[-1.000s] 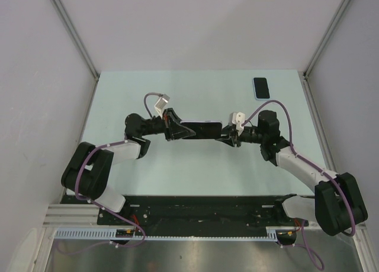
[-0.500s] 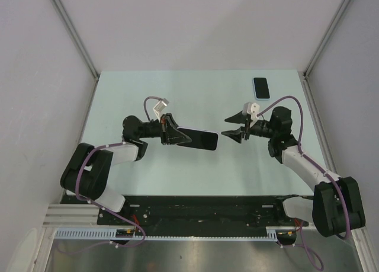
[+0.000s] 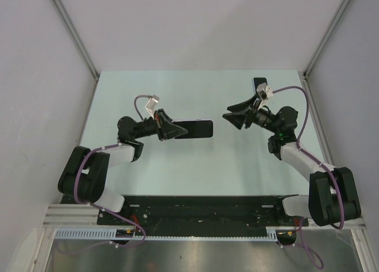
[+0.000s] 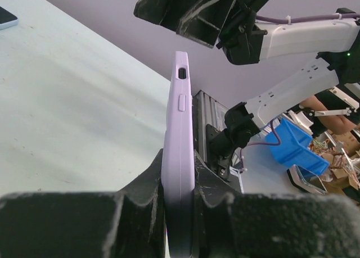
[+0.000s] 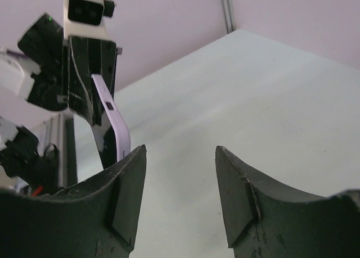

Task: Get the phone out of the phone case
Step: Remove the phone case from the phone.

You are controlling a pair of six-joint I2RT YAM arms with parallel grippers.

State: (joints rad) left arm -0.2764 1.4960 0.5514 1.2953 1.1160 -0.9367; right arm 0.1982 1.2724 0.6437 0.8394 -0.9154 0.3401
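Hanging above the table's middle, the lavender phone case (image 3: 198,129) is pinched by its flat faces between the left gripper's (image 3: 173,130) fingers. Its dark face is turned to the overhead camera and its free end points to 3 o'clock. Whether a handset sits inside cannot be told. At 2 o'clock from it, well apart, the right gripper (image 3: 231,119) hovers with jaws spread, holding nothing. A separate phone (image 3: 257,82) lies on the table (image 3: 148,94) at 1 o'clock, partly hidden behind that gripper.

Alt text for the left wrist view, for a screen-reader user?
The left hand grips a lilac phone case edge-on, upright between its black fingers. The right hand hangs above and beyond it, with pale table to the left.
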